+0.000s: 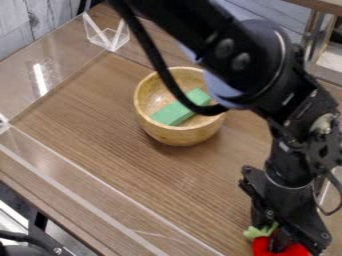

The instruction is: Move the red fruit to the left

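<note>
The red fruit (271, 240) is a small bright red piece with a green leafy top, lying at the table's front right corner. It is mostly covered by the black gripper (277, 234), which points straight down at it. The fingers sit tight on either side of the fruit, shut on it, and only a sliver of red and green shows between and beside them. The bulky black arm rises from there and fills the upper right of the view.
A wooden bowl (143, 96) with a green rectangular block (179, 109) in it stands mid-table, left of and behind the gripper. A clear plastic stand (107, 36) is at the back left. Low clear walls edge the wooden table (94, 120).
</note>
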### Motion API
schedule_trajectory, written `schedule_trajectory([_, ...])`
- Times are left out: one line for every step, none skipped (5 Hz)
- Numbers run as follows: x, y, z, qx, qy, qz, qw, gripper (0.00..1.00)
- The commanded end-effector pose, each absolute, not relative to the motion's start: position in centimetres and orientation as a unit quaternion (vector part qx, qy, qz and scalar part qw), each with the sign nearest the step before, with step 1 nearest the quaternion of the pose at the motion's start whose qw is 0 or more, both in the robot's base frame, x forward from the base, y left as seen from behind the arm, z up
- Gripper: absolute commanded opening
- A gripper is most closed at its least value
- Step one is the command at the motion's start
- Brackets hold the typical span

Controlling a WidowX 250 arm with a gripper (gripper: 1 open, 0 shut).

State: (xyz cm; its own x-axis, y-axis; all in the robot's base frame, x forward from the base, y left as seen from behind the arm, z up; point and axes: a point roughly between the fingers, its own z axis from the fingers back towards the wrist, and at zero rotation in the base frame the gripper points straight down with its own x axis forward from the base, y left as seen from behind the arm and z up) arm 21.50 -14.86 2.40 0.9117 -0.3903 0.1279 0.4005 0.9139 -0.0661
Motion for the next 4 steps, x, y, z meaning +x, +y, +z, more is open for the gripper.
schedule_trajectory([21.6, -14.4, 4.4, -0.036, -0.08, -0.194, 0.977, 0.0])
schedule_trajectory([21.2, -13.7, 7.9, -0.029, -0.098, -0.168, 0.98, 0.0])
schedule_trajectory([21.2, -11.2, 12.3, -0.019, -0.128, -0.133, 0.983, 0.0])
schedule_trajectory([21.8, -7.3, 13.6, -0.009, -0.14, -0.123, 0.982, 0.0])
